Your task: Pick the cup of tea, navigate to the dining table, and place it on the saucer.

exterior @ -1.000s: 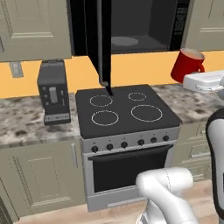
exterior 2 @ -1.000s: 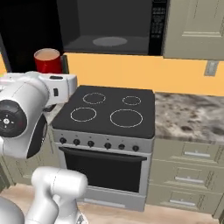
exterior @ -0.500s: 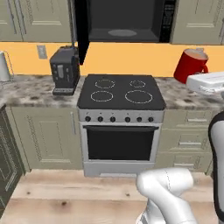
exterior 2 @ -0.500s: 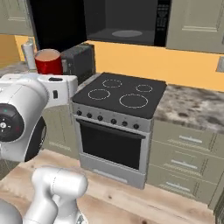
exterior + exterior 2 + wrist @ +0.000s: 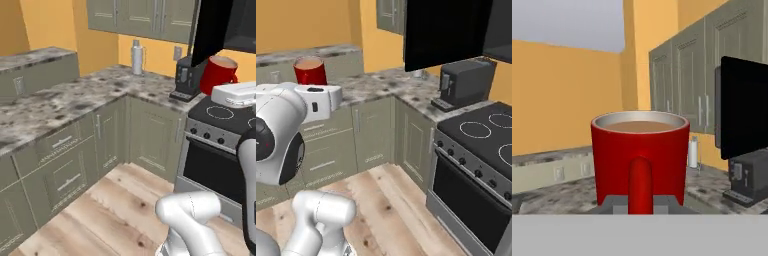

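Observation:
The cup of tea [image 5: 640,155] is a glossy red mug full of brown tea, with its handle facing the hand camera. My gripper [image 5: 640,204] is shut on it at the base, a finger on each side of the handle. From the left base camera the cup of tea [image 5: 218,74] rides upright above my white hand [image 5: 235,93] at the right edge, level with the stove. Seen from the right base camera, the cup of tea [image 5: 310,71] stands over the hand [image 5: 317,96] at the left. The dining table and the saucer are out of view.
A stove [image 5: 222,120] [image 5: 481,137] stands to the right, with a coffee machine [image 5: 185,77] [image 5: 463,82] beside it. The black microwave door [image 5: 212,27] [image 5: 446,30] hangs open above. A marble corner counter [image 5: 75,97] with panelled cabinets carries a steel bottle [image 5: 137,57]. A wooden floor lies below.
The whole picture has slid right as the base turned left: stove and coffee machine shifted to the right and the corner counter came into view. The cup stays held in my gripper.

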Controlling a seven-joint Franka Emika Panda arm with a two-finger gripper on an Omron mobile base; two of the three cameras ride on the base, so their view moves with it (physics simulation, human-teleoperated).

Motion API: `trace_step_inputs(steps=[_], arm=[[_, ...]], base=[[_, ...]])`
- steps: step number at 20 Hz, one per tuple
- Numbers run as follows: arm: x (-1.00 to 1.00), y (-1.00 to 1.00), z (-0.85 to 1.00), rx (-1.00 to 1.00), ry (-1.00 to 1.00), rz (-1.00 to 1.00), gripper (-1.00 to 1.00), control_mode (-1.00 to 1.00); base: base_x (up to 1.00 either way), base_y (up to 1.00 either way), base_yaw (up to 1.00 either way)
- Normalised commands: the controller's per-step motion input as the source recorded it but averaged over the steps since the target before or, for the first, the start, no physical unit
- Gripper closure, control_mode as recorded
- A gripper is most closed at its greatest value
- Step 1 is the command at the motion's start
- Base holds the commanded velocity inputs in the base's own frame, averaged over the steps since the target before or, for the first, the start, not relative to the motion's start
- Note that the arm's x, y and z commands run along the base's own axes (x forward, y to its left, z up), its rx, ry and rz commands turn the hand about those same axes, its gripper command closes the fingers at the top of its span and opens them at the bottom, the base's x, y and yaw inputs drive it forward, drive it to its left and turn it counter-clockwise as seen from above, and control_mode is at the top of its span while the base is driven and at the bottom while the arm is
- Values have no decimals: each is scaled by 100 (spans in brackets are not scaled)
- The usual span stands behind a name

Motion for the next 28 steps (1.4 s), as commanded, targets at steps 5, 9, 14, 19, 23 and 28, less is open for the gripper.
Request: trace_step_inputs(steps=[5,9,14,19,23,28], arm=[[0,0,0,0,0,0,100,100],[0,0,0,0,0,0,100,100],[0,0,0,0,0,0,100,100],[0,0,0,0,0,0,100,100],[0,0,0,0,0,0,100,100],[0,0,0,0,0,0,100,100]], base=[[4,0,89],[5,0,72],[0,37,17],[9,89,47],[27,95,49],[38,100,38]])
